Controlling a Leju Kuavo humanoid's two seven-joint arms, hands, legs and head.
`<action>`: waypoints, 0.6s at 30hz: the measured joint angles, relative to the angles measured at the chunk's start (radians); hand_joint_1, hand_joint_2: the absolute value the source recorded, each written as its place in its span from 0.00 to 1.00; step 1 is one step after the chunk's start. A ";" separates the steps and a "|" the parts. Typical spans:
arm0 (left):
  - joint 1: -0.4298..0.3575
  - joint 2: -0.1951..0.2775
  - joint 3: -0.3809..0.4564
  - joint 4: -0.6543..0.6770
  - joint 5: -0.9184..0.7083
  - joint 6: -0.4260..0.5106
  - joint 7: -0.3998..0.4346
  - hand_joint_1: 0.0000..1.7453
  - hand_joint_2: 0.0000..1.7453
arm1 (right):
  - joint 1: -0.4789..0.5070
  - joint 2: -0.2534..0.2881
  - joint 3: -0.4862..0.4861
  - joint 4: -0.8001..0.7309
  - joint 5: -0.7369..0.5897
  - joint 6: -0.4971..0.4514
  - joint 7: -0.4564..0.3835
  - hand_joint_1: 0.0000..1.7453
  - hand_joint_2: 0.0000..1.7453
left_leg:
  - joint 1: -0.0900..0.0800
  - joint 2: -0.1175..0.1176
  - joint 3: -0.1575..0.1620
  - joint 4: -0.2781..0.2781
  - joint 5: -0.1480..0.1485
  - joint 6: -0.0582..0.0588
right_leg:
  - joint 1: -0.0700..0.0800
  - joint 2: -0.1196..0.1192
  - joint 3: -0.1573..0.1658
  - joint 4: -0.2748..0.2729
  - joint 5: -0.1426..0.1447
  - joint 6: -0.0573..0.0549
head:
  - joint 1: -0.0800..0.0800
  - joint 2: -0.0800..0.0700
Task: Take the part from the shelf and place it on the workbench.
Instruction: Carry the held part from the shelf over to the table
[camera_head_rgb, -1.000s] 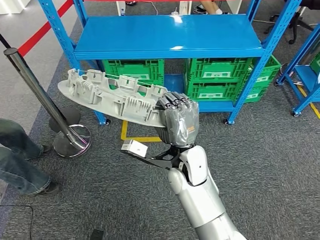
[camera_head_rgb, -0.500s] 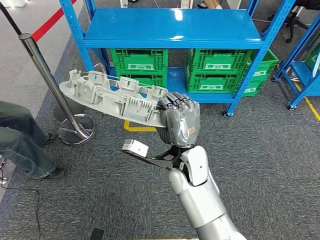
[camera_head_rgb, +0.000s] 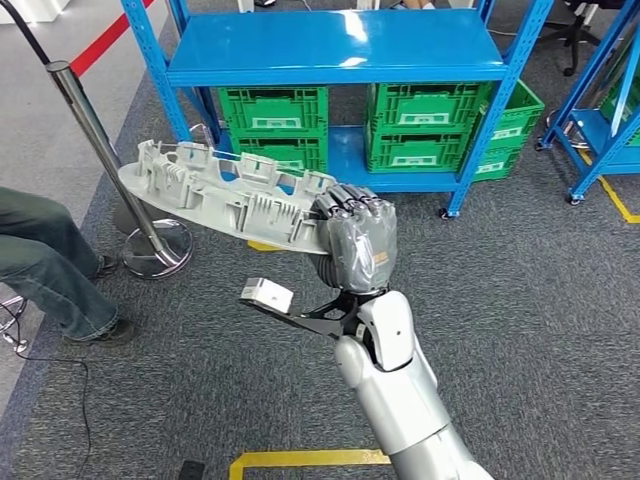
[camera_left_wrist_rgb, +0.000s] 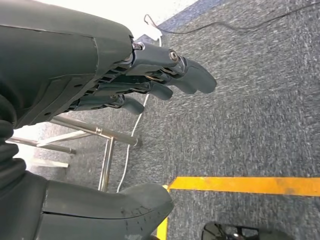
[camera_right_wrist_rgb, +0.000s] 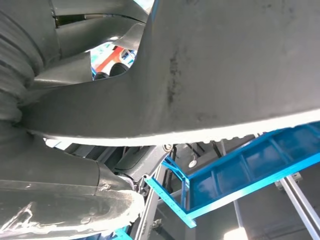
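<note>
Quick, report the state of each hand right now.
Left hand: open, fingers together, holding nothing above the grey carpet.
Right hand: closed, gripping one end of the long light grey ribbed plastic part.

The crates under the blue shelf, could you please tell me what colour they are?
Green; the crates show best in the head view.

No text, label or number is legible; the white labels on the green crates (camera_head_rgb: 273, 110) are blurred.

Blue shelf (camera_head_rgb: 332, 50) top bare; green crates (camera_head_rgb: 273, 110) on lower tier; shelf and stanchion base (camera_head_rgb: 157, 248) on grey carpet (camera_head_rgb: 528, 300).
</note>
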 joint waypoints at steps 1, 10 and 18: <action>-0.001 0.000 0.000 0.000 0.000 0.000 0.000 0.00 1.00 | -0.001 0.000 0.001 0.000 0.002 0.000 0.001 1.00 1.00 | -0.001 -0.001 0.030 -0.049 -0.010 0.005 | 0.001 0.000 -0.009 0.008 0.003 0.005 | 0.000 0.000; 0.000 -0.005 0.006 0.000 -0.002 0.002 0.002 0.00 1.00 | -0.001 -0.001 0.005 0.002 0.013 0.000 0.005 1.00 1.00 | -0.003 0.002 0.003 -0.094 0.011 0.061 | -0.004 0.004 -0.136 0.275 -0.139 0.047 | 0.011 0.000; -0.001 -0.008 0.010 0.000 -0.002 0.002 0.002 0.00 1.00 | -0.006 0.000 0.008 0.003 0.016 0.000 0.008 1.00 1.00 | -0.013 0.001 -0.031 -0.086 0.038 0.046 | 0.001 0.005 0.044 0.008 -0.050 0.028 | 0.009 0.000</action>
